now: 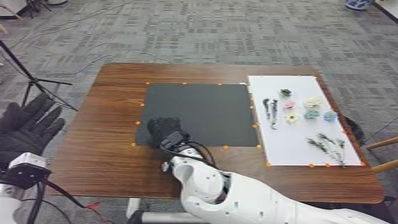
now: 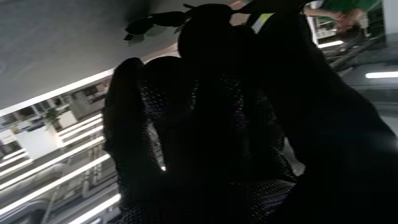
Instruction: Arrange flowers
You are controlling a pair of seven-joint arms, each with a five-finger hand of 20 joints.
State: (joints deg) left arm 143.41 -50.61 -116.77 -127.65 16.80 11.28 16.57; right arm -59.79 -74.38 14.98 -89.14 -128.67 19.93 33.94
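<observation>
Dark mat [image 1: 200, 107] beneath right hand [image 1: 163, 129]

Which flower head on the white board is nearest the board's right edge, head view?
The light blue flower head, right of the teal one. The others lie farther in.

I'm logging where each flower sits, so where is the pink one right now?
In the head view, the pink flower lies on the white sheet at the right, just above the yellow flower.

Pastel flowers [image 1: 313, 102] lie loose at the table's [image 1: 115, 110] three o'clock, wispy sprigs [image 1: 321, 146] at four, a dark-leaved stem [image 2: 167, 19] in the right hand [image 1: 163, 129].
</observation>
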